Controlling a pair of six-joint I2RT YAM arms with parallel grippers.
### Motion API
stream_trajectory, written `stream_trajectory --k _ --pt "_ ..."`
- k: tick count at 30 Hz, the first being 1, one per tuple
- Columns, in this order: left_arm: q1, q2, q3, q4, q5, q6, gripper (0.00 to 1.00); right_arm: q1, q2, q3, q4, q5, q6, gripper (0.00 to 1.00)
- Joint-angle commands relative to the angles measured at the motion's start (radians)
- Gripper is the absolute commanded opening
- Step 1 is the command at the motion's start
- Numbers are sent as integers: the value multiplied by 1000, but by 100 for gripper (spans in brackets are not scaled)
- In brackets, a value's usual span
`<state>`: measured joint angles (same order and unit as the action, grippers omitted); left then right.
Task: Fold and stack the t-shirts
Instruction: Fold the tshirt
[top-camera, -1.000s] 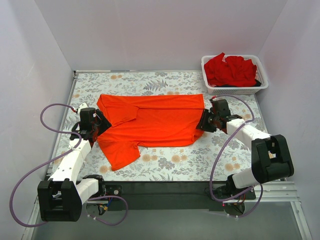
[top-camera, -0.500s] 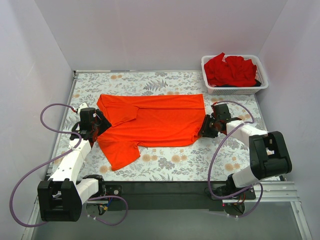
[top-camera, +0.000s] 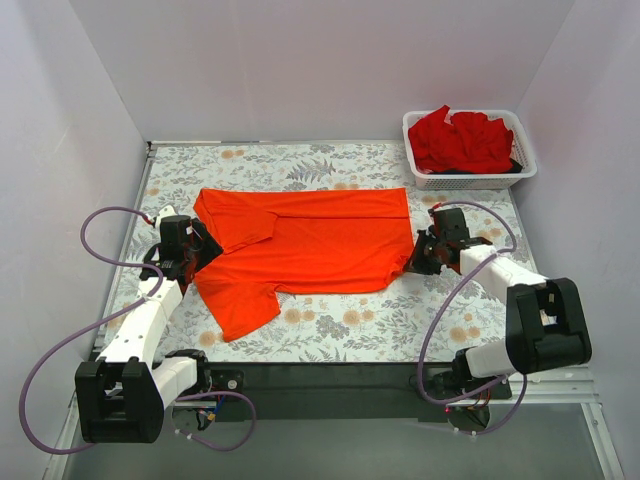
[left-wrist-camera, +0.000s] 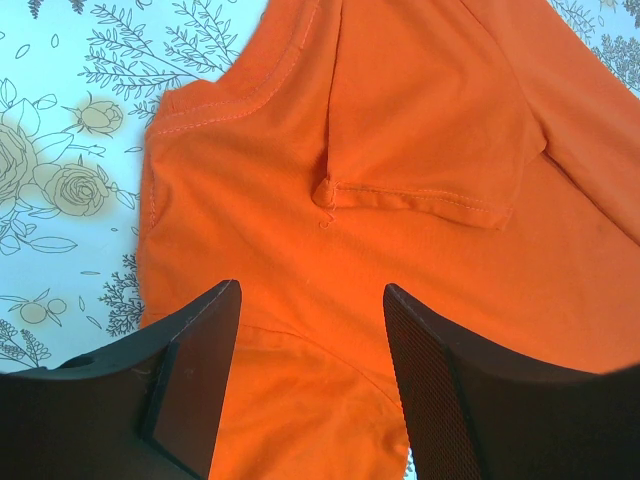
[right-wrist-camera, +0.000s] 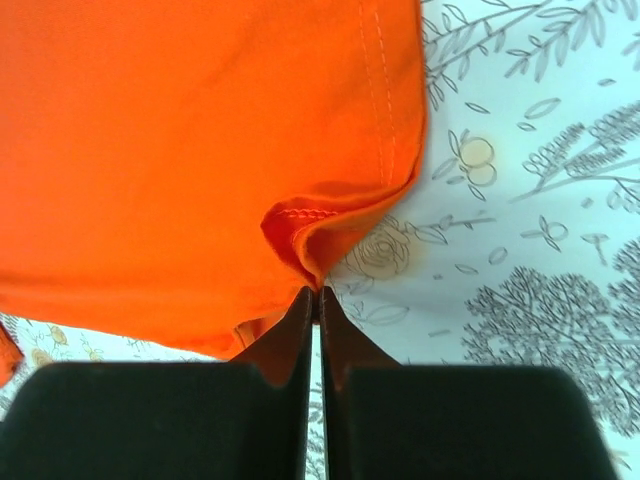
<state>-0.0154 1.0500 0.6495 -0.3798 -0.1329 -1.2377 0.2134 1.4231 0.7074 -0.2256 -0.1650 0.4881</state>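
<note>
**Clamped shut at 3 o'clock since a second ago**

Slid slightly nearer along the edge of the bright orange-red cloth t-shirt (top-camera: 300, 250) and closed: right gripper (right-wrist-camera: 315, 292), jaws pressed together on a pinched fold of hem. Spread flat mid-table, one sleeve folded in at 10 o'clock, the other splayed toward 7. Soft, light, limp; likely to sag and drag unless lifted by hem corners or shoulder seams. At 9 o'clock, left gripper (left-wrist-camera: 310, 330), jaws apart over the shoulder, gripping nothing. One orange shirt out; deeper red shirts (top-camera: 460, 140) heaped in one white plastic mesh basket (top-camera: 470, 182) at 1 o'clock, number impossible to tell. Beneath, flowered tablecloth (top-camera: 350, 325).
</note>
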Motion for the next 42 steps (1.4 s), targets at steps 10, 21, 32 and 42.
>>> stream_trajectory --k 10,21,32,42 --pt "-3 -18 -5 16 -7 9 58 -62 -185 -83 -310 90 -65 5" --pt "-3 -8 2 -56 -51 -46 59 -69 -211 -108 -365 183 -83 43" --pt "-3 28 7 -88 -86 -48 53 -68 -133 82 -209 -75 -119 47" --pt "14 169 -1 -90 -68 -74 35 -68 123 185 0 -104 -83 44"
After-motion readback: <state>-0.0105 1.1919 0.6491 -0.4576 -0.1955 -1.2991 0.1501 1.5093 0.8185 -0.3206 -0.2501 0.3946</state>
